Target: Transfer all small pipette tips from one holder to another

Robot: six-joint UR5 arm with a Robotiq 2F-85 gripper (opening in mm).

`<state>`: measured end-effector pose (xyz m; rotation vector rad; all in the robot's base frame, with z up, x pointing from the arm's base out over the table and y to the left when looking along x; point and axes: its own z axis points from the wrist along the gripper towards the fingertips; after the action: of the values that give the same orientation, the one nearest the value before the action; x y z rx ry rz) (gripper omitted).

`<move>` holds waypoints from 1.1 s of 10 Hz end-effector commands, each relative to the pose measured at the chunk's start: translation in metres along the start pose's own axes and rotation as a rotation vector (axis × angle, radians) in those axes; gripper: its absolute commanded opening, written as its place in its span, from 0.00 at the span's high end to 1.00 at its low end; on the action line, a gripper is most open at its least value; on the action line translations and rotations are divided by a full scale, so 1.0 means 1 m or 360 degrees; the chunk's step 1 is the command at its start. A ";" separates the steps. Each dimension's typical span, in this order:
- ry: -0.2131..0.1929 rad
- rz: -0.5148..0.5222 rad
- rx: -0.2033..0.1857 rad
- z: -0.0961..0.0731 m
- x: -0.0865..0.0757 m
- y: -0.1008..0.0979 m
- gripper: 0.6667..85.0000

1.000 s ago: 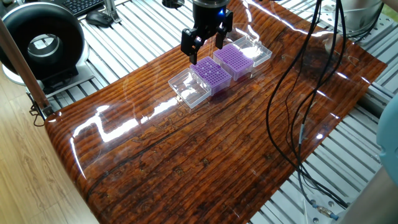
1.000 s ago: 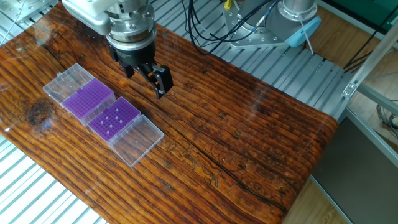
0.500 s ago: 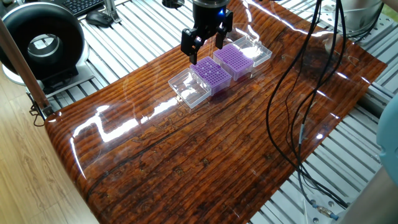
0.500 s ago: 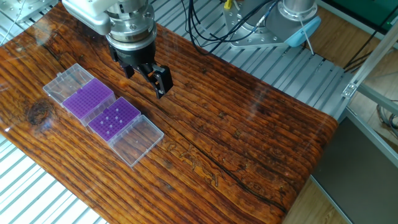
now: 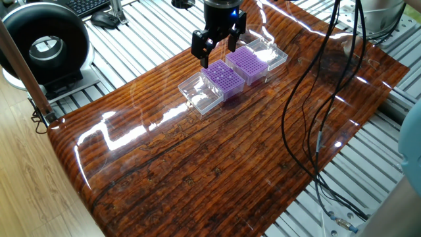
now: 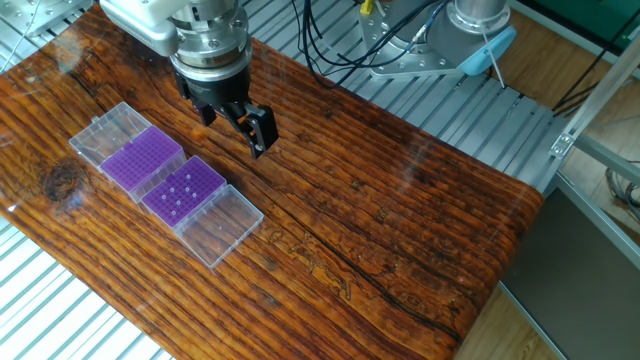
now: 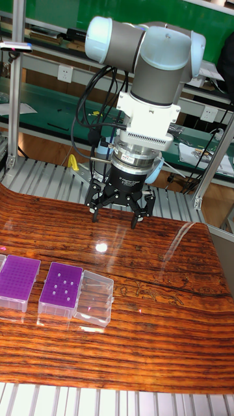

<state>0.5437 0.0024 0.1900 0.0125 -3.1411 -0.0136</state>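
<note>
Two purple racks lie side by side on the wooden table. The one nearer the arm (image 6: 184,190) (image 7: 60,289) (image 5: 223,78) holds several small pipette tips (image 6: 178,196) (image 7: 64,284), which show as pale dots. No tips show in the other rack (image 6: 146,160) (image 7: 18,276) (image 5: 248,62). My gripper (image 6: 235,125) (image 7: 117,214) (image 5: 216,51) hangs above the table just behind the racks, touching neither. It is open with nothing between its fingers.
A clear plastic lid (image 6: 220,225) (image 7: 94,296) (image 5: 200,93) lies at one end of the rack row and another (image 6: 108,132) (image 5: 270,51) at the other end. Black cables (image 5: 316,99) hang over the table's far side. A round black device (image 5: 45,46) stands beyond the table edge.
</note>
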 end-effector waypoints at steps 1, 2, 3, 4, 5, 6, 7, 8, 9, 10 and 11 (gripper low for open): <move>0.0000 0.0000 0.0000 0.000 0.000 0.002 0.01; 0.0010 0.0509 -0.0043 0.001 0.000 0.009 1.00; 0.0002 0.0490 -0.0044 0.002 -0.001 0.009 1.00; 0.0002 0.0485 -0.0044 0.002 0.000 0.009 1.00; 0.0002 0.0487 -0.0044 0.002 0.000 0.009 1.00; 0.0002 0.0490 -0.0044 0.002 0.000 0.009 1.00; 0.0002 0.0492 -0.0044 0.002 0.000 0.009 1.00; 0.0002 0.0492 -0.0041 0.002 0.000 0.009 1.00; -0.0001 0.0492 -0.0039 0.002 -0.001 0.009 1.00; -0.0001 0.0492 -0.0037 0.002 -0.001 0.008 1.00; -0.0001 0.0492 -0.0037 0.002 -0.001 0.008 1.00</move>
<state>0.5437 0.0081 0.1868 -0.4462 -3.1070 -0.0319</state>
